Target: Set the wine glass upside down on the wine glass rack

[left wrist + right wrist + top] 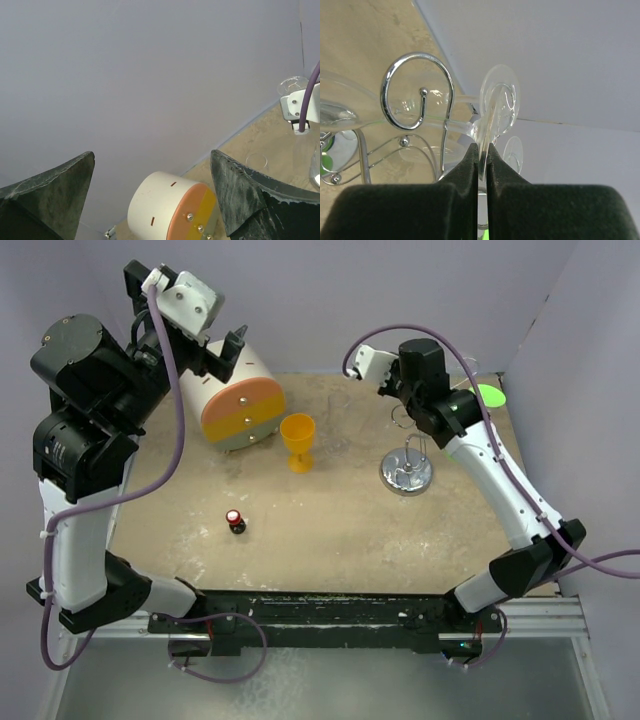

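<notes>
Gripping clear wine glass (498, 102) by its foot, right gripper (482, 148) beside silver wire wine glass rack (395, 80) loop, contact unclear; left gripper (152, 152) gaping, well apart.

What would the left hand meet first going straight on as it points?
Probably the plain lilac wall; the white cylinder with an orange-and-yellow face sits below the line of the open left hand, though depth is unclear.

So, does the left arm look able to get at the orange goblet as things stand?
Probably yes: the left hand is open and empty, raised by the striped cylinder, and the orange goblet stands free just beside it.
</notes>
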Available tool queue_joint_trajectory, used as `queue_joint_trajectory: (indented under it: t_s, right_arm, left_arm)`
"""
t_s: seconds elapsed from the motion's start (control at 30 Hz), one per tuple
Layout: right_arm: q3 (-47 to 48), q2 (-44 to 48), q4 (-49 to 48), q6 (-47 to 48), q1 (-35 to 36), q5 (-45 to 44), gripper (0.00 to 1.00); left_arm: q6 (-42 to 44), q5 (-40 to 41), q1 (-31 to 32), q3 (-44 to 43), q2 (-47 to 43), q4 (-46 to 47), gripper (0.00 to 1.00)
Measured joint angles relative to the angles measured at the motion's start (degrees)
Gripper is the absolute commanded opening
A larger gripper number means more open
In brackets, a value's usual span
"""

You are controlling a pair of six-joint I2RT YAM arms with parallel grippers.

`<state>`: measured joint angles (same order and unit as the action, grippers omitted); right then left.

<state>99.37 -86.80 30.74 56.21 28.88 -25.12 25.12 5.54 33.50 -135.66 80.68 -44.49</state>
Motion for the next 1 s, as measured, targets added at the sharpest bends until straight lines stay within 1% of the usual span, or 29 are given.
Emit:
queue_joint_trajectory:
  t_s: [0.43, 1.0]
  right_arm:
    - [0.9, -3.0, -1.3, 0.6, 2.0, 0.0, 0.0]
    - [1.9, -3.1, -1.5, 0.9, 3.9, 0.8, 0.0]
  left_arm:
    - [0.0, -0.1, -0.2, 4.3, -1.0, -0.2, 0.99]
    - [-0.7, -0.9, -0.6, 9.9, -1.0, -1.0, 0.99]
